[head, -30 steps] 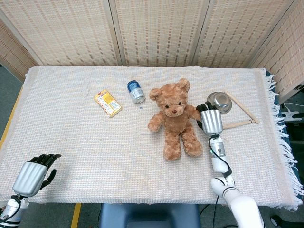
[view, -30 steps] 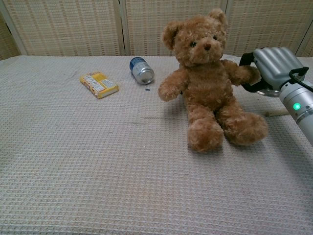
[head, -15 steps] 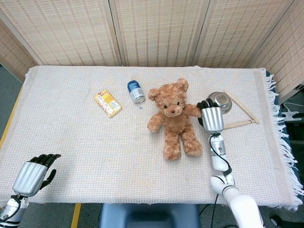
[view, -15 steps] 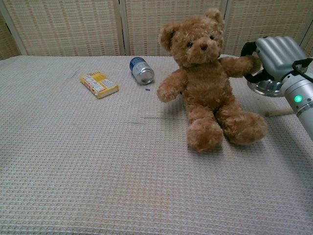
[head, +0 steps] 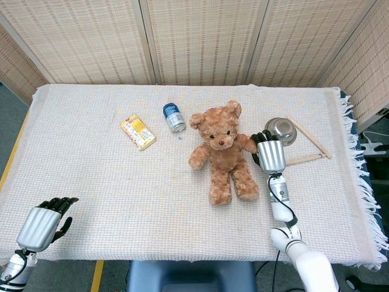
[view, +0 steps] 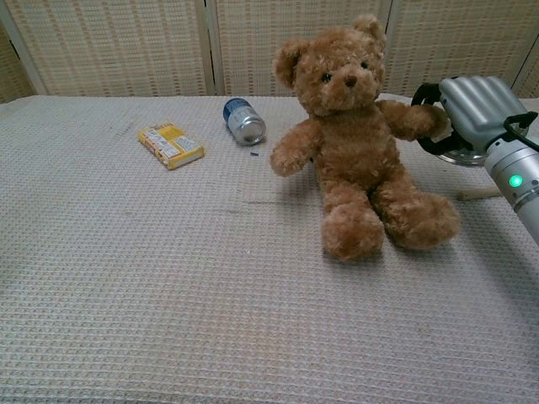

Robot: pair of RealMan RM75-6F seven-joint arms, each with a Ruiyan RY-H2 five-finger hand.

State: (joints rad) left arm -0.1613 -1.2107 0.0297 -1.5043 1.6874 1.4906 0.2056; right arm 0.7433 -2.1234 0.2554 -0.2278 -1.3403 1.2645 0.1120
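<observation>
A brown teddy bear [head: 222, 152] [view: 354, 143] sits upright in the middle of the cloth-covered table. My right hand [head: 270, 155] [view: 472, 109] grips the paw of the bear's outstretched arm, its dark fingers wrapped around the paw. That arm is held out sideways, just in front of a steel bowl [head: 281, 129] [view: 455, 156]. My left hand [head: 41, 224] lies at the table's near left corner, far from everything, with nothing in it and its fingers loosely apart. The chest view does not show it.
A blue can [head: 174, 117] [view: 243, 121] lies on its side left of the bear's head. A yellow packet [head: 138, 132] [view: 171, 145] lies further left. Wooden sticks [head: 310, 139] lie by the bowl. The cloth's fringe [head: 358, 176] hangs over the right edge.
My right hand raised the bear's paw a little, tipping the bear slightly leftward, then lowered it somewhat. The left hand has stayed put.
</observation>
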